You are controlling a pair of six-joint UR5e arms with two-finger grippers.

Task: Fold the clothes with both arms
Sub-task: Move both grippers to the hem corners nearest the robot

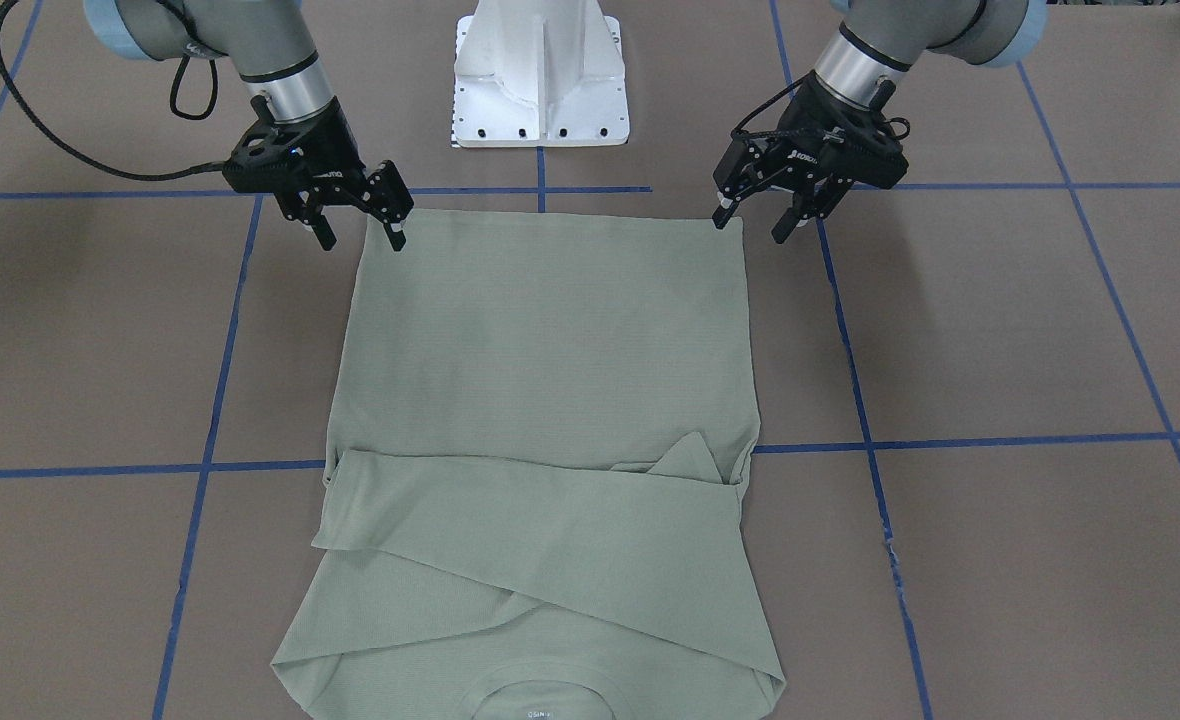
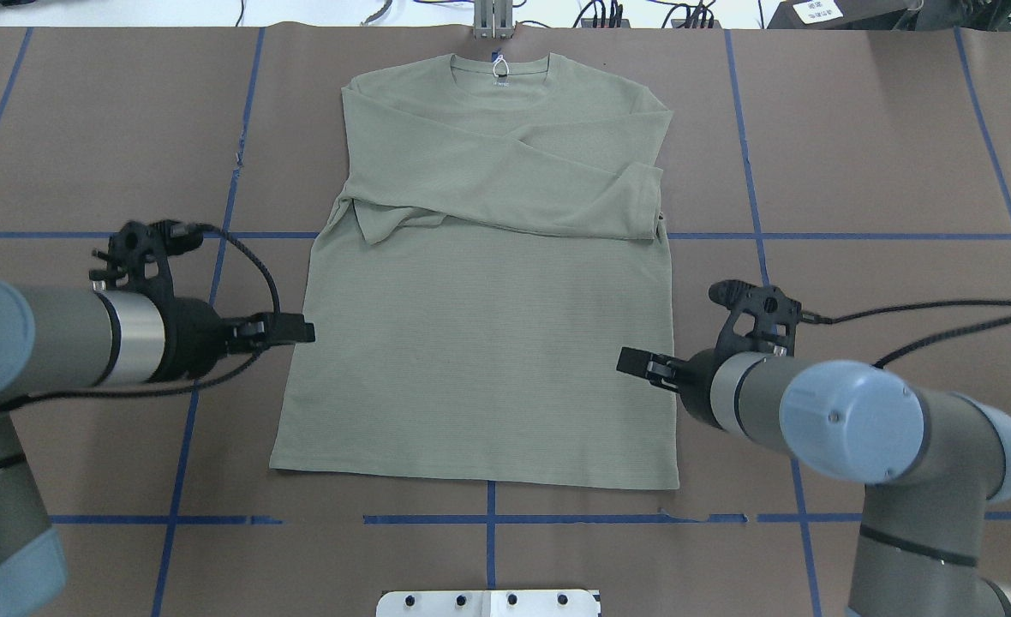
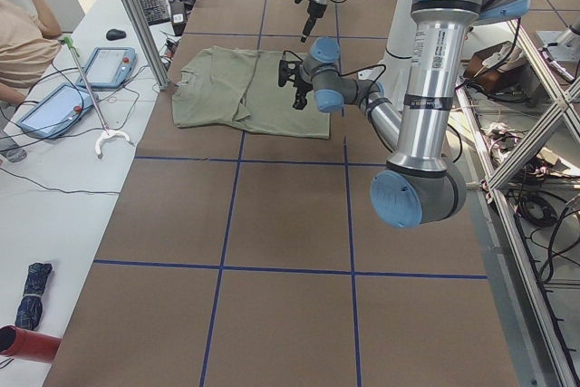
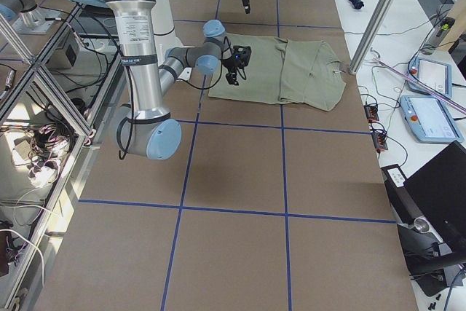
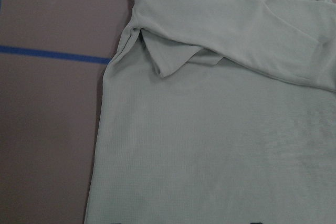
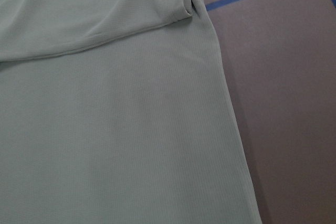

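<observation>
- The shirt lies flat mid-table, with its collar at 12 o'clock, away from the robot, and its hem at 6 o'clock.
- It looks like a soft, light, limp knit. It would likely sag and drag if pinched at one spot, so I'd take the two hem corners, at 7 and 5 o'clock, together.
- The left fingers and right fingers hover by those corners, spread apart and holding nothing.
- It is pale sage green with fine ribbing, both sleeves crossed over the chest, and a white tag at the neck.
</observation>
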